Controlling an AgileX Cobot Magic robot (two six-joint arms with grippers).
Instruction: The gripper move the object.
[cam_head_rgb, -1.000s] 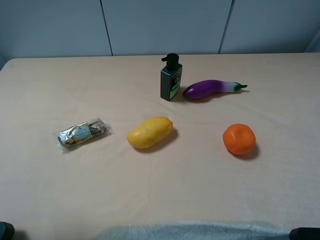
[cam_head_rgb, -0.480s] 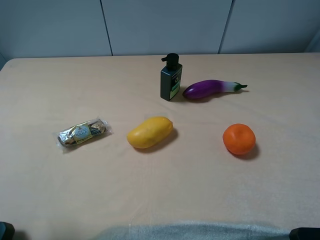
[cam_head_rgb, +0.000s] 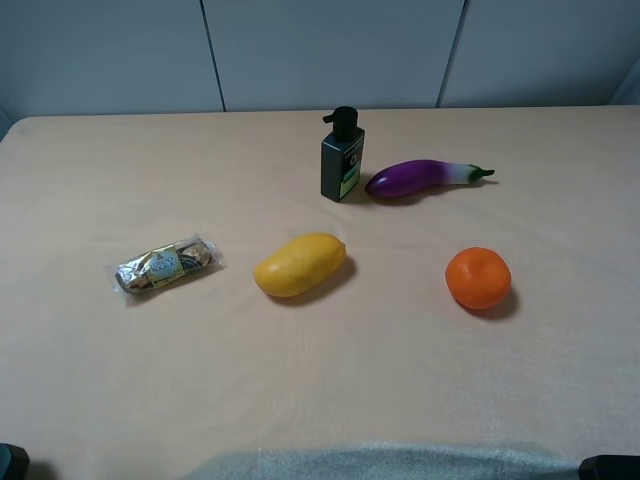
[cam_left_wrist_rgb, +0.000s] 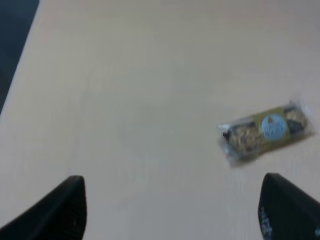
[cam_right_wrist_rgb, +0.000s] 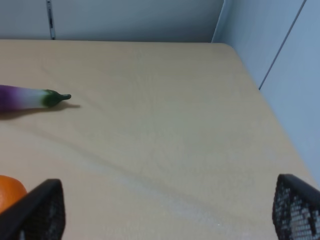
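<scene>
You have the pump bottle (cam_head_rgb: 342, 156) standing upright toward the table's (cam_head_rgb: 100, 380) far edge, at about 12 o'clock from the yellow mango (cam_head_rgb: 299, 264). The eggplant (cam_head_rgb: 420, 177) lies just beside the bottle at its 3 o'clock. The orange (cam_head_rgb: 478, 277) sits at the mango's 3 o'clock, well apart, and the chocolate pack (cam_head_rgb: 166, 264) at its 9 o'clock.

Your left gripper (cam_left_wrist_rgb: 170, 210) hangs over bare table near the chocolate pack, jaws spread wide, holding nothing. Your right gripper (cam_right_wrist_rgb: 165, 212) is also spread wide and empty, near the orange and the eggplant's stem.
</scene>
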